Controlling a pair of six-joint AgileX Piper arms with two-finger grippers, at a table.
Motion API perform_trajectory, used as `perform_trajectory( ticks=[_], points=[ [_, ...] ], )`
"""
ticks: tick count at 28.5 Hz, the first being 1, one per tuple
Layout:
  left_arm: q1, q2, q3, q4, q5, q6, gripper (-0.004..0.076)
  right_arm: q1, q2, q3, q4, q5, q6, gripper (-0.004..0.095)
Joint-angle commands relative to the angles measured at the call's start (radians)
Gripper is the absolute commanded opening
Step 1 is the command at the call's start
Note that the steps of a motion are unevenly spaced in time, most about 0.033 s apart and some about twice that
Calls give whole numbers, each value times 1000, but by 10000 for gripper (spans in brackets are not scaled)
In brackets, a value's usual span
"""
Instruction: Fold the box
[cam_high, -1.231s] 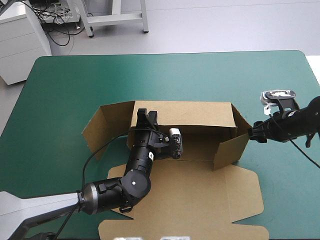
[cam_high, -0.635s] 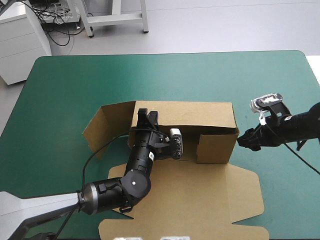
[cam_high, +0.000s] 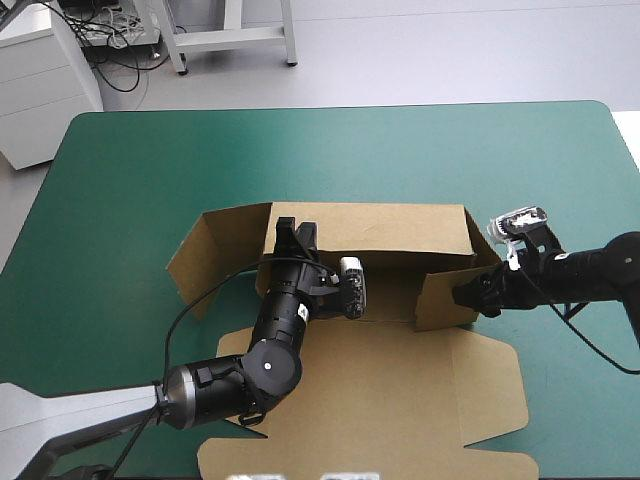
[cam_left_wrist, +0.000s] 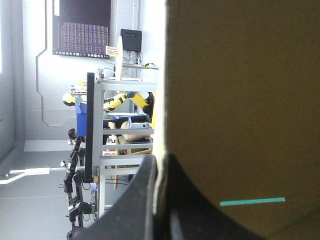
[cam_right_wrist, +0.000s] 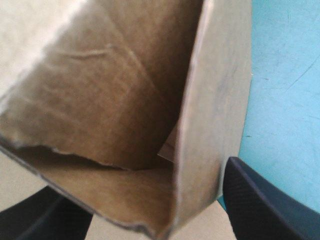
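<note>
The brown box (cam_high: 380, 225) lies mid-table with its back wall upright and its wide lid panel (cam_high: 400, 400) flat toward the near edge. My left gripper (cam_high: 291, 232) is shut on the back wall's top edge near its left end. In the left wrist view its black fingers (cam_left_wrist: 159, 157) meet in an arch against the board (cam_left_wrist: 240, 100). My right gripper (cam_high: 470, 295) presses the right end flap (cam_high: 440, 298), which leans inward. In the right wrist view this flap (cam_right_wrist: 215, 100) stands between the spread fingers of the gripper (cam_right_wrist: 142, 200), which is open.
The left end flap (cam_high: 215, 245) splays outward over the teal-green cover (cam_high: 120, 200). Bare cover (cam_right_wrist: 285, 75) shows beside the right gripper. The left arm lies across the box floor and the lid's left part.
The right gripper has moved left toward the box, and the right end flap has swung inward, then partly back out. The left gripper has stayed on the back wall.
</note>
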Motion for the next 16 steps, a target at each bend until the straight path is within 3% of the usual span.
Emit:
perform_trajectory(
  ticks=[1, 6, 16],
  points=[
    [-4, -33, -32, 58, 39, -11, -32, 2, -29, -22, 65, -32, -17, 644],
    [-4, -33, -32, 58, 39, -11, -32, 67, -60, -20, 40, -113, 27, 643],
    [-4, -33, -32, 58, 37, -11, -32, 225, -77, -20, -141, -290, 241, 644]
  ],
)
